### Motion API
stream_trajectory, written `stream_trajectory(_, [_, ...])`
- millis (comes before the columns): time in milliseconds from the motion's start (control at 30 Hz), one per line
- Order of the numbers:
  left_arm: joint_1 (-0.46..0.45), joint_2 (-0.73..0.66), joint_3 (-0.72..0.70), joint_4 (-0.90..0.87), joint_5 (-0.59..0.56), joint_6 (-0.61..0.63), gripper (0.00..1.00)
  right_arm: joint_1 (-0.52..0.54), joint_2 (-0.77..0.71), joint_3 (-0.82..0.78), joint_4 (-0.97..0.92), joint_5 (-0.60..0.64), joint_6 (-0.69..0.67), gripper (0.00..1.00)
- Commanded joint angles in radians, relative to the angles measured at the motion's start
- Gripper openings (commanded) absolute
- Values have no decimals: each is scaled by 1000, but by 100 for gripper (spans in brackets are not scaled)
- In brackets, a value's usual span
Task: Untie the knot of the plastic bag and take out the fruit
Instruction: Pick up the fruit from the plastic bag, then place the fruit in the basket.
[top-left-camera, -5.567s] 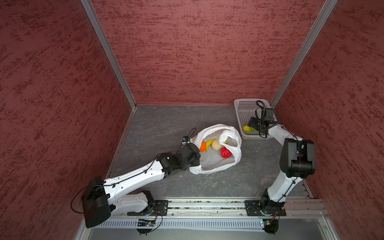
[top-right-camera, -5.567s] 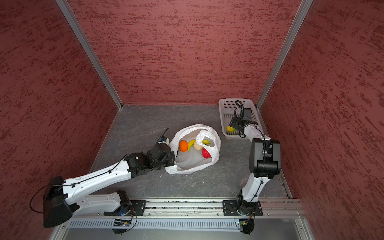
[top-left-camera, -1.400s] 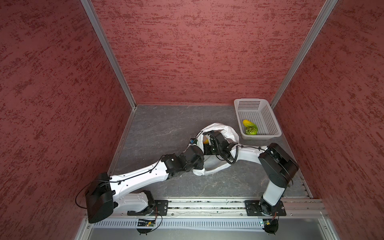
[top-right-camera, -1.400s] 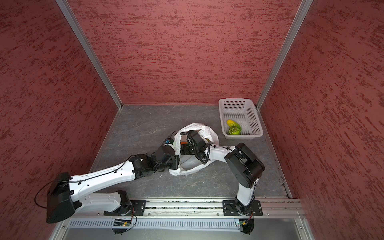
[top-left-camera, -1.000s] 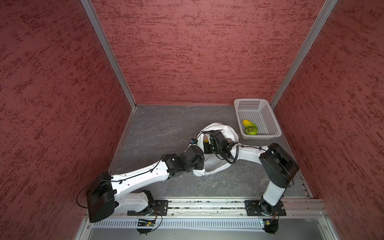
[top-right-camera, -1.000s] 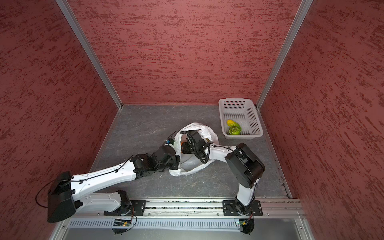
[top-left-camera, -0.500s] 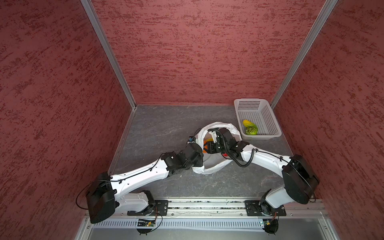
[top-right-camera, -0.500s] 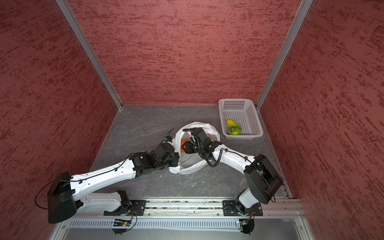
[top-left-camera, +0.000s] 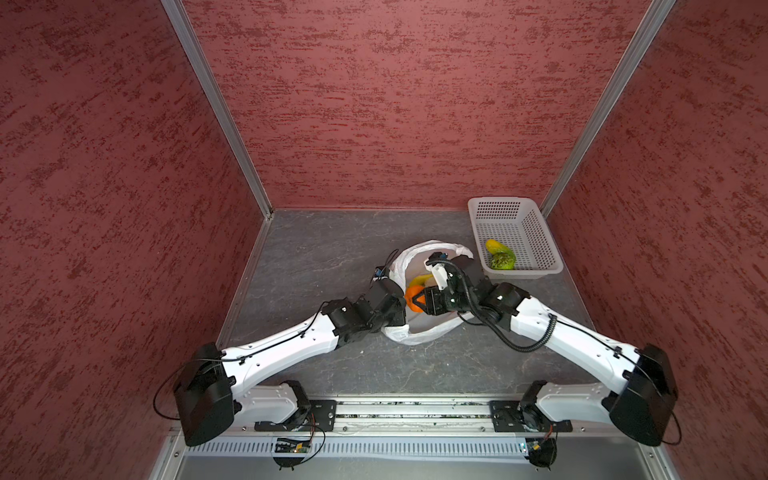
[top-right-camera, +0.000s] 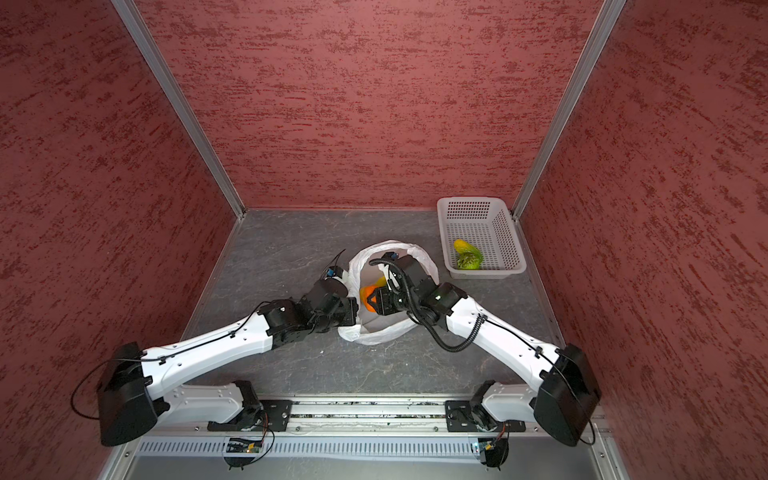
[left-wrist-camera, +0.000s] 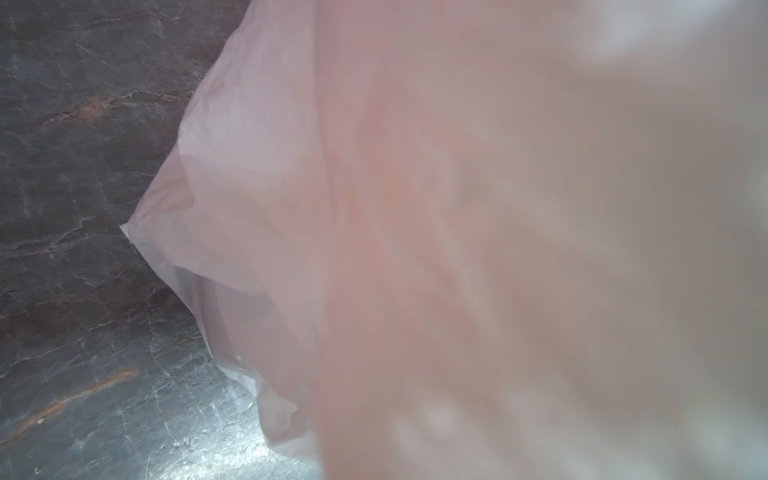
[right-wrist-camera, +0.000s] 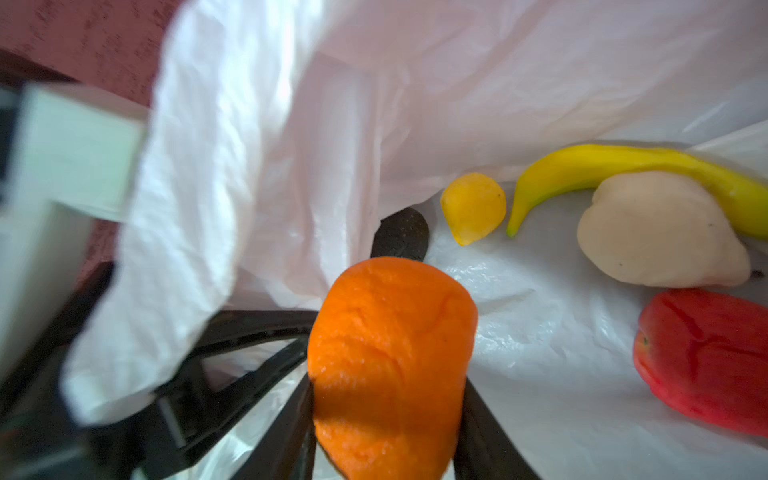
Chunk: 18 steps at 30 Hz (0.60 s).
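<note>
right gripper (right-wrist-camera: 386, 390): clenched on the orange fruit (right-wrist-camera: 390, 332), one black finger on each side of it, inside the open plastic bag (right-wrist-camera: 291, 145). in both top views i read this pair at the left part of the bag's mouth (top-left-camera: 419, 298) (top-right-camera: 373, 303), raised off the bag floor.

left gripper (top-left-camera: 400, 306): clenched on the bag's left rim, just left of the orange fruit. film fills its wrist view.

other fruit on the bag floor, clear of the fingers:
- dark piece (right-wrist-camera: 401, 235)
- small yellow piece (right-wrist-camera: 473, 208)
- curved yellow piece (right-wrist-camera: 602, 164)
- whitish piece (right-wrist-camera: 660, 232)
- red piece (right-wrist-camera: 706, 357)

the white basket (top-left-camera: 505, 200), far right, holds a yellow fruit (top-left-camera: 492, 246) and a green fruit (top-left-camera: 503, 261).
</note>
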Motion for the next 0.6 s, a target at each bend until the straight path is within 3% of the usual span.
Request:
stream_trajectory(0, [4, 9, -4, -2, -8, -7, 0, 2, -51, 78, -93, 25, 15, 38])
stream_trajectory(300, [5, 4, -26, 2, -15, -23, 0, -42, -48, 281, -172, 76, 3, 38])
stream_trajectory(567, [-2, -12, -32, -9, -24, -13, 0, -254, -33, 353, -110, 94, -20, 38])
